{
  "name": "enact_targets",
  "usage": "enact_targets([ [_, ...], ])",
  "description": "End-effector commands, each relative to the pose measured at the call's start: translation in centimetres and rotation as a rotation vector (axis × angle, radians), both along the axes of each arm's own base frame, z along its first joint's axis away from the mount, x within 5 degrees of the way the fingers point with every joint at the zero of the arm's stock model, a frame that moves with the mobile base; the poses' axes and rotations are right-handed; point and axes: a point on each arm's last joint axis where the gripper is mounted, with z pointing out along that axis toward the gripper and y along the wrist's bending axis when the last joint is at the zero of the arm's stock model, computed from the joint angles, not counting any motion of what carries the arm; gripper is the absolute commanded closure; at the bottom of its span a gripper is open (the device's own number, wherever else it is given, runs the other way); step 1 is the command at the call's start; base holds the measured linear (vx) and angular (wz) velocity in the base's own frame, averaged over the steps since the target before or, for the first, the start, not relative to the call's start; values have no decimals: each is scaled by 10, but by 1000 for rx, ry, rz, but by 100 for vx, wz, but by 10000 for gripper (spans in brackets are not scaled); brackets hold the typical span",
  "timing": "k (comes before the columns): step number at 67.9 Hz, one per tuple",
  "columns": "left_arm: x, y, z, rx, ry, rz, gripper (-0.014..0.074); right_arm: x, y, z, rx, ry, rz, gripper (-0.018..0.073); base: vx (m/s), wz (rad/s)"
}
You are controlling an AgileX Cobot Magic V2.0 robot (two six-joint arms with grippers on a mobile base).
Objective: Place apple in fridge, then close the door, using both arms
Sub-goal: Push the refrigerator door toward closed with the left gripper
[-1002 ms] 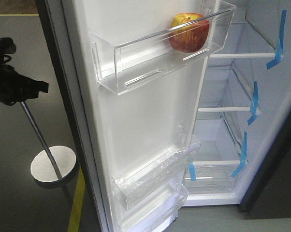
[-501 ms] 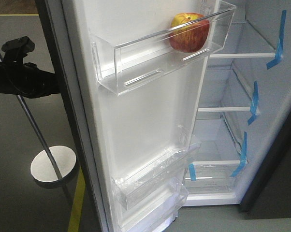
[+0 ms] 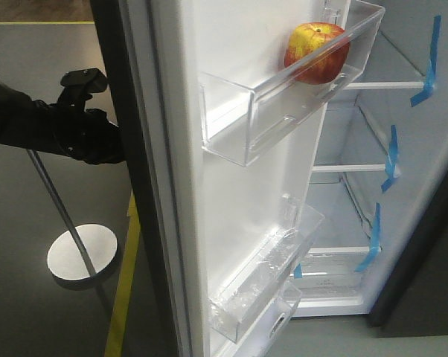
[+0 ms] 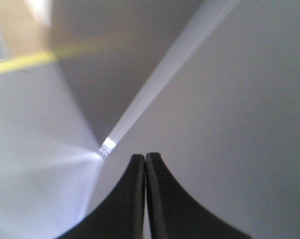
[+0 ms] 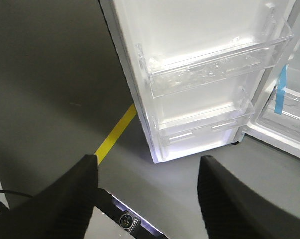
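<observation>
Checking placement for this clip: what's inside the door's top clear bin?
Only the apple, at the right end of the top bin; the rest looks bare. Its base shows only through the clear wall.

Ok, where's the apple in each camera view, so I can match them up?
Front view: apple upper right, in the top clear bin on the open door.
Left wrist view: not in it.
Right wrist view: not in it; only the lower door bins show.
Shared landmark: yellow floor line beside the door, front and right wrist views.
</observation>
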Motion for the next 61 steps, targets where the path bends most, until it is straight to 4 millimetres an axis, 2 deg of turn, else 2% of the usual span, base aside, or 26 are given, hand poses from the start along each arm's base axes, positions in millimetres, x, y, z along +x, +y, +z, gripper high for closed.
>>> enact_targets([
  [1,-12,-17,32,-57,-64,-57,603,3,1,10,29,-55,-6,137,0,0],
  [15,-27,-46,41,-75,-77,-137,603,3,1,10,29,-55,-6,137,0,0],
  [49,-67,-136,58,-279,-180,-335,603,3,1,10,29,-55,-6,137,0,0],
  [61,-79,-154,60,-310,-219,-402,603,3,1,10,29,-55,-6,137,0,0],
])
